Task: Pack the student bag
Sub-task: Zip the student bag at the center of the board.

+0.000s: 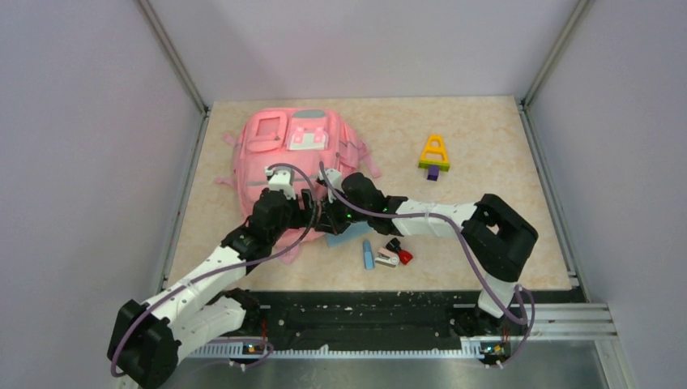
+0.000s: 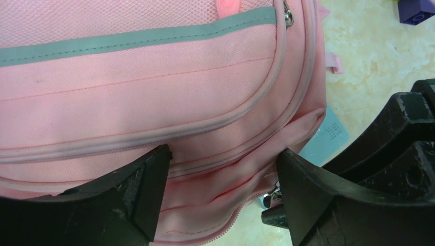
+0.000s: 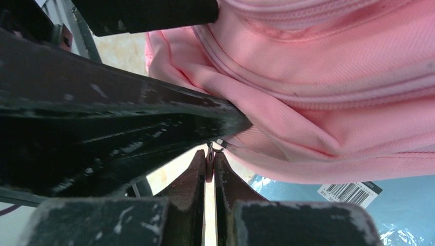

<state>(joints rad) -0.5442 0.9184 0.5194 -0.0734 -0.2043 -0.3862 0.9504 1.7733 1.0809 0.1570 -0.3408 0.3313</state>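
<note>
Pink fabric student bag (image 1: 283, 154) lies flat at 11 o'clock on the table (image 1: 486, 138). The left arm (image 1: 211, 271) and right arm (image 1: 429, 215) converge on its 6 o'clock edge. A blue book (image 1: 344, 240) lies partly beneath, and a yellow toy (image 1: 434, 154) sits at 1 o'clock.

Left wrist: the left gripper (image 2: 223, 156), fingers wide, straddles a fold at the bag's zip seam, not visibly clamped.

Right wrist: the right gripper (image 3: 211, 159), fingers pressed together, pinches the metal zip pull (image 3: 210, 148).

Step in hand, as judged: unzipping the bag. The next move calls for the left fingers to pin the fabric while the right draws the pull along the zip track.
</note>
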